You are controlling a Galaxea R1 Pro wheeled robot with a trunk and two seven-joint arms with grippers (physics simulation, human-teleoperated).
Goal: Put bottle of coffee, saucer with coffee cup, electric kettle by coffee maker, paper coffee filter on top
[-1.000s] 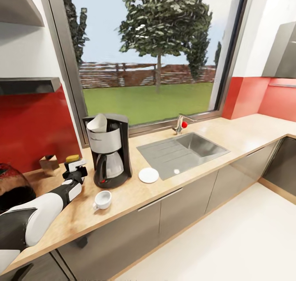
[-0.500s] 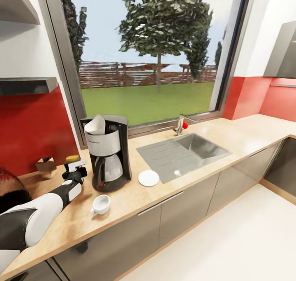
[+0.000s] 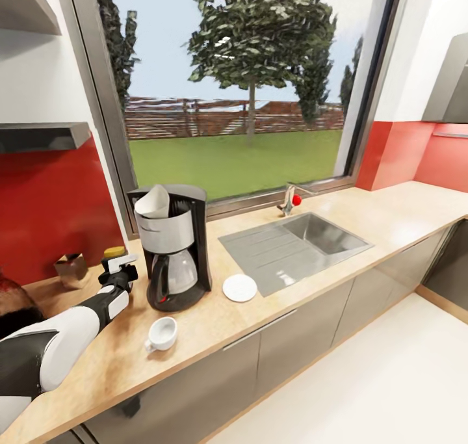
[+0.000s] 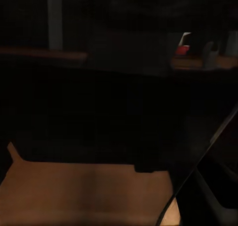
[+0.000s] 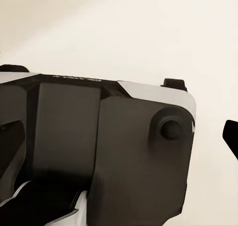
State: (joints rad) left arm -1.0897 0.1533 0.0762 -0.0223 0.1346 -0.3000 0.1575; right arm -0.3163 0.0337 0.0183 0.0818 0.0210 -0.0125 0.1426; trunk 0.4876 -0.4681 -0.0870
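Light wooden countertop (image 3: 364, 220) runs lower left to right; steel sink (image 3: 296, 246) centre; your left gripper (image 3: 118, 268) left, grip state unclear.

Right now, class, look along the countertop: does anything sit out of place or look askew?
Yes. The coffee cup stands on the bare countertop, apart from the empty saucer beside the coffee maker. The paper filter leans tilted on the maker's top. Nothing looks spilled or damaged.
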